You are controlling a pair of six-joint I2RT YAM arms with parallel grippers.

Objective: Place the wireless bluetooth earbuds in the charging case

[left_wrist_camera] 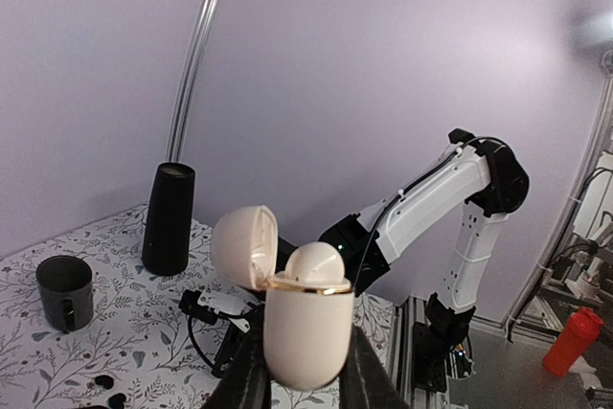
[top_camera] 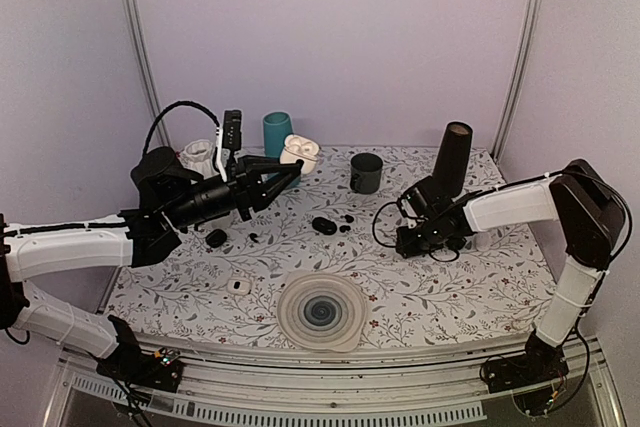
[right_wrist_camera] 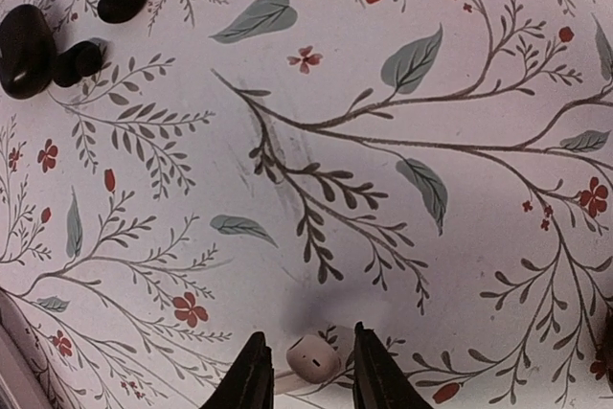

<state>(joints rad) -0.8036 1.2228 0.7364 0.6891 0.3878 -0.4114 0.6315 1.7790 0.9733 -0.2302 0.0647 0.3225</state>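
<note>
Left hand (left_wrist_camera: 306,361) raised, clamped; right hand (right_wrist_camera: 306,352) low, slightly open.

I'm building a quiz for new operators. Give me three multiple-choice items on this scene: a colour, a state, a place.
1. The charging case in the left hand is: A black; B teal; C cream-white.
2. Its lid is: A open; B shut; C missing.
3. The white earbud near the right hand lies: A under the left hand; B on the table between the right hand's fingers; C lifted off the table.
Key: C, its shell is pale; A, the lid is swung back; B, it rests between the fingers.
</note>
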